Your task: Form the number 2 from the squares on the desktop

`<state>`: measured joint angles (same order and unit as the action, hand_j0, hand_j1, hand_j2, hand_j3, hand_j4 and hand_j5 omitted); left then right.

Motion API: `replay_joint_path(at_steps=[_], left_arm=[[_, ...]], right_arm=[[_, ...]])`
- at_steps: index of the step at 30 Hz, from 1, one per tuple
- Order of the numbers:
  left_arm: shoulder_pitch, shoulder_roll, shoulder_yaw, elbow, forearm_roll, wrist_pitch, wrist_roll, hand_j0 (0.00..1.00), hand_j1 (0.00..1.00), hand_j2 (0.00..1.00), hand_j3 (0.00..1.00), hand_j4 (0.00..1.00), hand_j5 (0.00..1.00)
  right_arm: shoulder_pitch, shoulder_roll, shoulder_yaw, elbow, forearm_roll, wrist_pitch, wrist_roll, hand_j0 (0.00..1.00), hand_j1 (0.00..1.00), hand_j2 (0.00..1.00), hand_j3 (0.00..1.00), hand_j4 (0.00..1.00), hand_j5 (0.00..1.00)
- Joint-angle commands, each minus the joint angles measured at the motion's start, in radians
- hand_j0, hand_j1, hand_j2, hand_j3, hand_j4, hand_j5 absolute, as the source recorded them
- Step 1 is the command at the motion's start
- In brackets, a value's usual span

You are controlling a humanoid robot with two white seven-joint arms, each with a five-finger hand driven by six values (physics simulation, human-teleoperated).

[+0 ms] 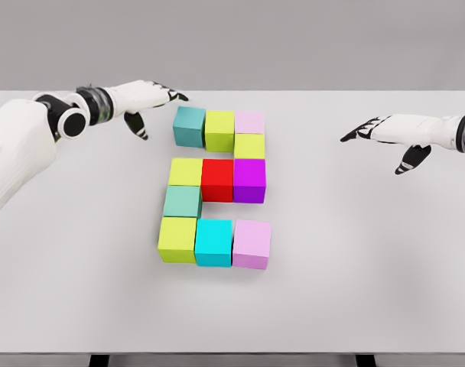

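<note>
Eleven cubes sit packed together near the middle of the surface (370, 290), forming a blocky figure 2. Its top row runs teal cube (189, 126), yellow-green cube (219, 130), pale pink cube (249, 122); a second yellow-green cube (249, 146) hangs below the pink one on the right side. The middle row reads yellow-green cube (185, 172), red cube (217, 180), purple cube (249, 180), and a muted green cube (182, 202) drops from its left end to the bottom row of yellow-green cube (177, 239), cyan cube (213, 242) and lilac cube (252, 244). Back faces of the cubes are hidden, and neighbours sit close together, but the seams are easy to make out. The left hand (148, 99) hovers just left of the teal cube, near it but apart, its fingers spread and holding nothing; the thumb points down toward the surface. The right hand (389, 134) hangs well to the right of the figure, fingers likewise loose and empty, its forearm cut off by the picture's right edge. The left arm's shoulder end is also cropped at the left edge. Nothing lies between either hand and the cubes.
</note>
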<state>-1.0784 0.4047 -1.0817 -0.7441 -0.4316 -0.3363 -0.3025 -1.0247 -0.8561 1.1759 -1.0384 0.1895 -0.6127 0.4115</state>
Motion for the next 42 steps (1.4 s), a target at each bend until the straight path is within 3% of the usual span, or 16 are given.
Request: replay_joint_path(at_steps=[1, 7, 11, 15, 17, 23, 42], left_arm=[[0.000, 0.034, 0.011, 0.003, 0.004, 0.010, 0.017, 1.00, 1.00, 1.00, 1.00, 1.00, 1.00], [0.014, 0.062, 0.006, -0.001, 0.004, 0.010, 0.013, 1.00, 1.00, 1.00, 1.00, 1.00, 1.00], [0.020, 0.063, -0.006, -0.009, 0.004, -0.001, -0.044, 1.00, 1.00, 1.00, 1.00, 1.00, 1.00], [0.021, 0.095, -0.003, -0.067, 0.011, -0.023, -0.072, 1.00, 1.00, 1.00, 1.00, 1.00, 1.00], [0.023, 0.094, -0.004, -0.075, 0.013, -0.023, -0.072, 0.89, 0.89, 0.89, 0.89, 0.89, 0.89], [0.023, 0.095, -0.018, -0.093, 0.014, -0.069, -0.116, 0.78, 0.78, 0.78, 0.78, 0.78, 0.78], [0.023, 0.094, -0.015, -0.115, 0.025, -0.076, -0.112, 0.78, 0.78, 0.78, 0.78, 0.78, 0.78]], right_arm=[[0.000, 0.000, -0.001, 0.000, -0.005, 0.002, 0.000, 1.00, 1.00, 1.00, 1.00, 1.00, 1.00], [-0.002, 0.029, -0.002, -0.002, -0.005, 0.002, 0.000, 1.00, 1.00, 1.00, 1.00, 1.00, 1.00], [-0.005, 0.040, -0.001, -0.002, -0.005, 0.002, -0.003, 1.00, 1.00, 1.00, 1.00, 1.00, 1.00], [-0.005, 0.040, -0.002, -0.002, -0.007, 0.002, -0.008, 1.00, 1.00, 1.00, 1.00, 1.00, 1.00], [-0.005, 0.040, -0.002, -0.002, -0.007, 0.002, -0.008, 1.00, 1.00, 1.00, 1.00, 1.00, 1.00], [-0.005, 0.043, -0.001, -0.002, -0.007, 0.002, -0.008, 1.00, 1.00, 1.00, 1.00, 1.00, 1.00], [-0.006, 0.042, 0.001, -0.003, -0.007, 0.002, -0.007, 1.00, 1.00, 1.00, 1.00, 1.00, 1.00]])
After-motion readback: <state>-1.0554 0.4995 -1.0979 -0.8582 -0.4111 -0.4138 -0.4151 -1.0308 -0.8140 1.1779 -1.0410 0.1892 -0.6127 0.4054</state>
